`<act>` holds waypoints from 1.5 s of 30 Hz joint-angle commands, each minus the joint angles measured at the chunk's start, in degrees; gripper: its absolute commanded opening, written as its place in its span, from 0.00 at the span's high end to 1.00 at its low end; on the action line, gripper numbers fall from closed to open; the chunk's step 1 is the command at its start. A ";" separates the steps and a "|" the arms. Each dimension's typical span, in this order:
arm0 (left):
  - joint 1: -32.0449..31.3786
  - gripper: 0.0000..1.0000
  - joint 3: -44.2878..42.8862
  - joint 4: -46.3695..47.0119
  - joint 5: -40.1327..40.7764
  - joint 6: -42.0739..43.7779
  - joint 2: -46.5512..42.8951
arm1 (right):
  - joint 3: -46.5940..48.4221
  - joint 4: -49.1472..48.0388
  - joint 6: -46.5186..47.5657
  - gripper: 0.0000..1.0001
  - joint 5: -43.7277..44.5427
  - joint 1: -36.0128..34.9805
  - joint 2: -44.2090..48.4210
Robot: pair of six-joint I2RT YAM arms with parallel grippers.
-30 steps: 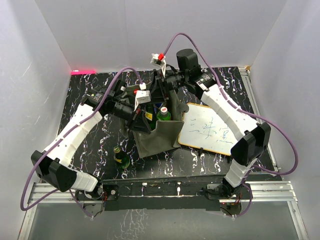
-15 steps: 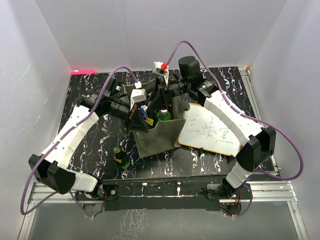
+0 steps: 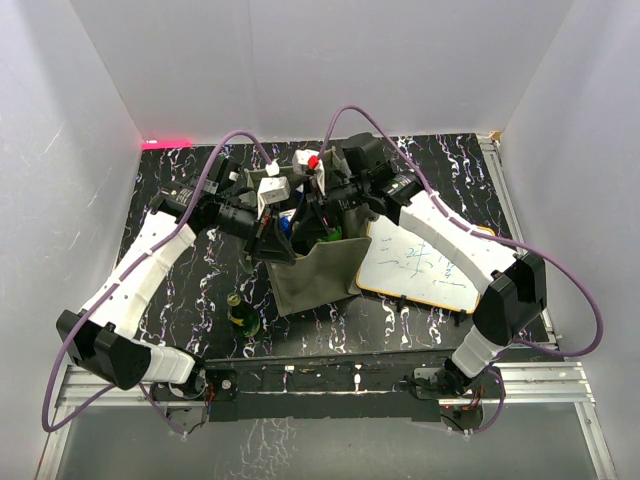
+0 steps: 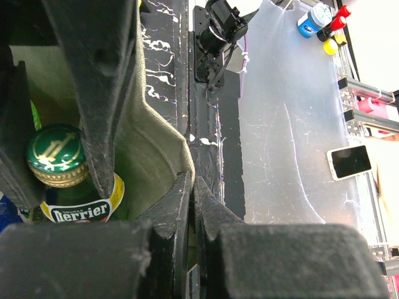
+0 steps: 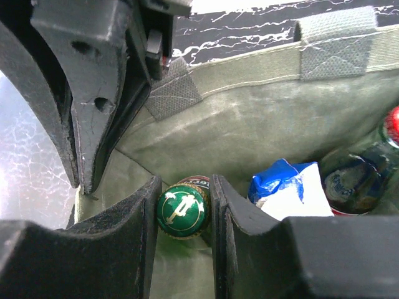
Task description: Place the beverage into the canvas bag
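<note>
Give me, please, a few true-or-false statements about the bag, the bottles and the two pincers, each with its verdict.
1. The right pincer grips a green-capped bottle inside the bag. True.
2. The left pincer hangs open, holding nothing. False: it is shut on the bag's rim.
3. Another green bottle stands on the table outside the bag. True.
4. The whiteboard lies left of the bag. False: it lies to its right.
</note>
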State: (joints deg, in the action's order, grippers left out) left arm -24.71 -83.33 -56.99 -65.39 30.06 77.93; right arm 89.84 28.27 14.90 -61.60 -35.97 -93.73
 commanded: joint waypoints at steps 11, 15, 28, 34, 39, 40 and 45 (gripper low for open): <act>0.72 1.00 0.35 0.47 -5.83 2.19 -1.98 | -1.62 7.18 8.67 0.92 2.28 -5.08 3.66; 0.80 1.00 0.22 -0.16 -6.86 3.14 -1.91 | -1.84 9.08 10.43 0.92 2.99 -5.80 2.70; 1.09 1.00 -0.26 -2.78 -9.94 6.67 -1.94 | -2.24 13.00 14.33 0.92 6.84 -8.00 -1.03; 1.23 1.00 0.63 -2.95 -9.95 7.53 -2.57 | -4.96 10.88 14.54 0.92 7.11 -8.50 -1.80; 1.41 1.00 0.87 -3.16 -10.25 8.07 -2.77 | -7.53 8.46 14.43 0.92 8.53 -8.86 -1.50; 1.56 1.00 0.62 -3.21 -10.58 8.08 -2.77 | -7.74 8.28 14.46 0.92 9.06 -8.94 -1.46; 1.98 1.00 -0.26 -3.38 -12.99 8.08 -2.47 | -10.10 5.20 13.18 0.92 11.60 -9.25 -1.05</act>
State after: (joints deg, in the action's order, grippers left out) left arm -23.18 -82.56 -59.20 -70.24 36.86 77.43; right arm 80.90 34.54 32.67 -46.26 -43.77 -96.79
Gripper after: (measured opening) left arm 0.014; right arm 0.349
